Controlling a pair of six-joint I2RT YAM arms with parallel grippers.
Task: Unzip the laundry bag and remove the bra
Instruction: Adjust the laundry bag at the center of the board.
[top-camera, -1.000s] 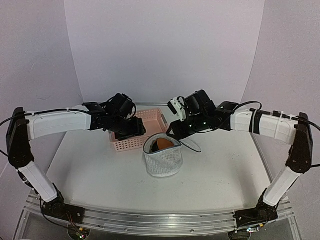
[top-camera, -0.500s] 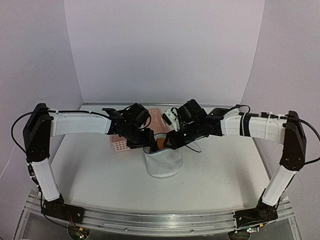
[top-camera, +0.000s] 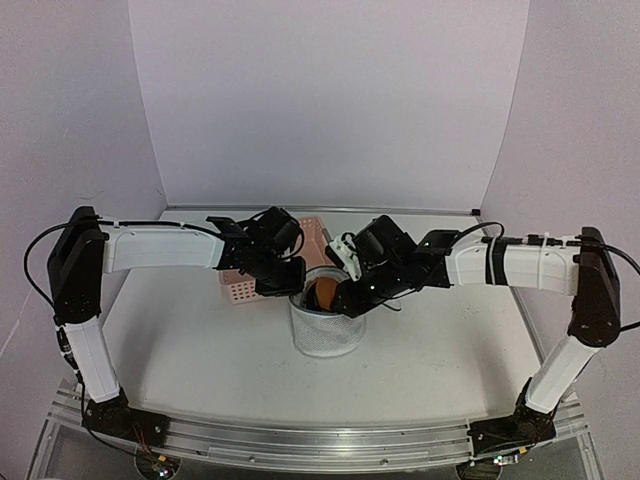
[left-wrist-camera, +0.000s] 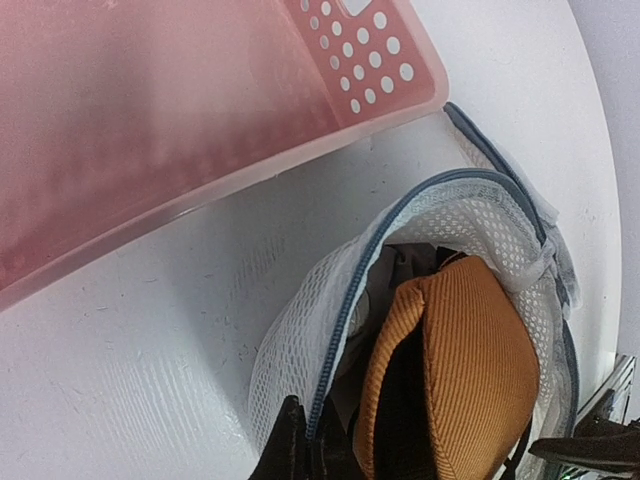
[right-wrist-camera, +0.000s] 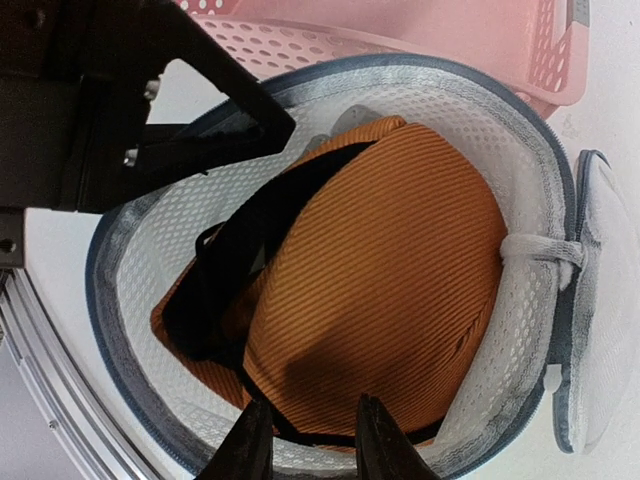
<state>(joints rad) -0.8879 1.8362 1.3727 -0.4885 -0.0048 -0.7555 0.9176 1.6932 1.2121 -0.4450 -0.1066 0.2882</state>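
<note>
Bra (right-wrist-camera: 400, 270): lying folded, orange, inside the unzipped laundry bag (top-camera: 325, 335), mid-surface (top-camera: 440, 340).
Right jaws: hovering parted just above it; should be closing on fabric, not mesh.
Left jaws: pinching the bag's rim, steadying it.

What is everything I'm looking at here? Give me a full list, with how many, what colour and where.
laundry bag: one, white mesh with grey zip rim, mid-table, open at the top
lid: one, white mesh, folded aside at the bag's rim
bra: one, orange ribbed with black straps, inside the bag
basket: one, pink perforated plastic, just behind the bag
table: one, white, under everything
left gripper: one, black, appears to pinch the bag's rim
right gripper: one, black, fingers apart above the bra
</note>
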